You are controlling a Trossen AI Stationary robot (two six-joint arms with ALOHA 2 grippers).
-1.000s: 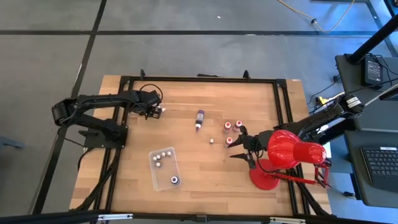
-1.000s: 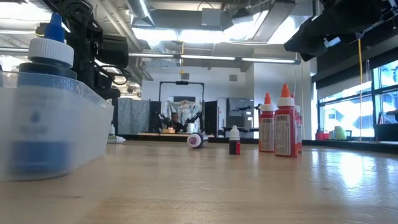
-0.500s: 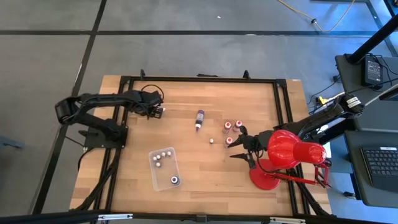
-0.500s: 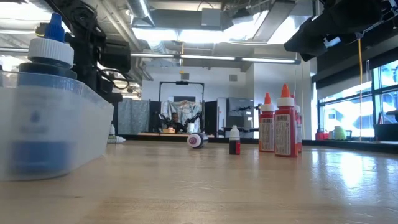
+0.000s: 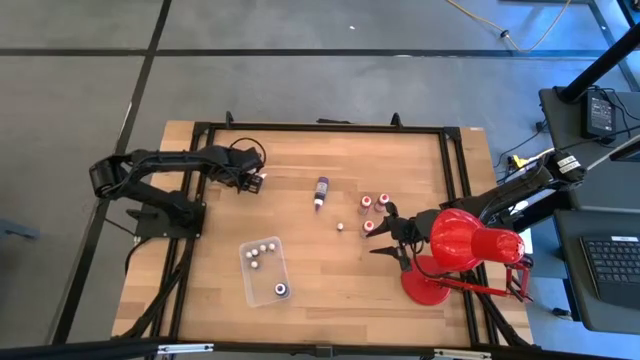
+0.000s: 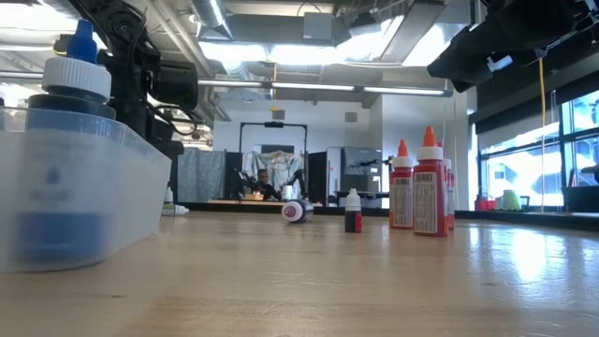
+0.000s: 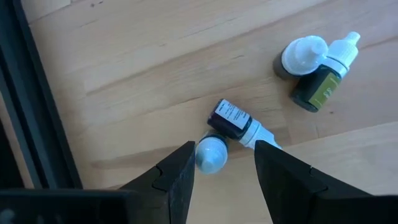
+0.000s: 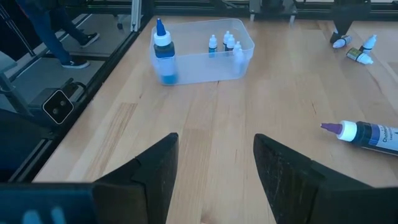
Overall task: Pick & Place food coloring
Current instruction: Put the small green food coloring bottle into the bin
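Food coloring bottles lie scattered over the wooden counter (image 5: pixel 330 250); a clear tray (image 5: pixel 262 272) near the front edge, left of the middle, holds a few small white-capped bottles (image 5: pixel 262 247) and one blue bottle (image 5: pixel 282 290) standing upright at its front end; a long purple bottle (image 5: pixel 321 190) lies on its side near the middle of the counter; three red bottles (image 5: pixel 374 205) stand upright right of the middle, with one tiny dark bottle (image 5: pixel 340 226) just beside them; by the left rear part of the counter a dark bottle (image 7: pixel 231 121) lies on its side with a small white-capped bottle standing against it, and a green bottle (image 7: pixel 323 84) lies close by with another white-capped bottle standing against it; the left gripper (image 5: pixel 255 180) hangs over that dark bottle, its jaws partly open on either side of it and holding nothing; the right gripper (image 5: pixel 385 232) waits near the red bottles, beside a red desk lamp (image 5: pixel 462 250) at the right edge, its jaws partly open and empty
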